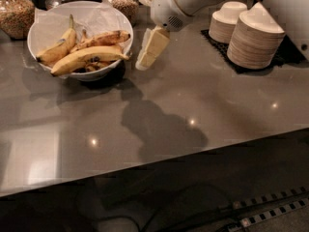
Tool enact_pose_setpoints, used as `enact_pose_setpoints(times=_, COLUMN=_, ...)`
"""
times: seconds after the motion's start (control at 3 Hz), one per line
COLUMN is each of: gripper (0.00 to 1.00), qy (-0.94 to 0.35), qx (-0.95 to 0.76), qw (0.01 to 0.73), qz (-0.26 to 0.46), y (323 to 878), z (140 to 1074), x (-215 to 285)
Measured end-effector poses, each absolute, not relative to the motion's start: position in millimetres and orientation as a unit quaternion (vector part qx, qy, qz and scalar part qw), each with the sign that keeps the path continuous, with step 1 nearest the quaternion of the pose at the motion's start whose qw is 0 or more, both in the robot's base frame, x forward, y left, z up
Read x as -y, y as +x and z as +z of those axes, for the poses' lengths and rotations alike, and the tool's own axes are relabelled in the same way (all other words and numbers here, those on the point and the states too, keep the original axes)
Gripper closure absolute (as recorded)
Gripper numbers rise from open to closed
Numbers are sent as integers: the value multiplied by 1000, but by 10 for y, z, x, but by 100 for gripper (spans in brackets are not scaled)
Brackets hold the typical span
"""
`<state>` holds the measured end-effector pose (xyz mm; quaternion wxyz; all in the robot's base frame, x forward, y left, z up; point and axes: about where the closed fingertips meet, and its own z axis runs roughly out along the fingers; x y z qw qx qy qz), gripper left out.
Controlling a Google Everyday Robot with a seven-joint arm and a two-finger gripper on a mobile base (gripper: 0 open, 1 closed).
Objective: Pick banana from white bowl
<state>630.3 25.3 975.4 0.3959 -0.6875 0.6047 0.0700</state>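
Grey surface (193, 144) carries the paper-lined white bowl (31, 42) far left, with three bananas in it. The banana (87, 58) lies nearest, long axis left to right. The tool (145, 62) hangs just right of its right tip; released or clenched, I cannot tell.

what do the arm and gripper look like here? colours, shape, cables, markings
The arm: smooth, rounded white shell with a small grille of slanted slots near the wrist; no cables or markings visible. The gripper, just right of the white bowl above the counter: pale cream, blocky, tapering downward.
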Motion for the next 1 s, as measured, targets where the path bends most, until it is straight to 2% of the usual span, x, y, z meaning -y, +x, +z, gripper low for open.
enact_pose_setpoints(times=0.33, gripper=0, qy=-706, qx=-569, qw=407, qz=107, y=6459, z=9578, x=-796)
enact_pose_setpoints(times=1.0, gripper=37, qy=-713, qx=-534, qw=426, qz=159, y=6647, z=9446, x=-1425)
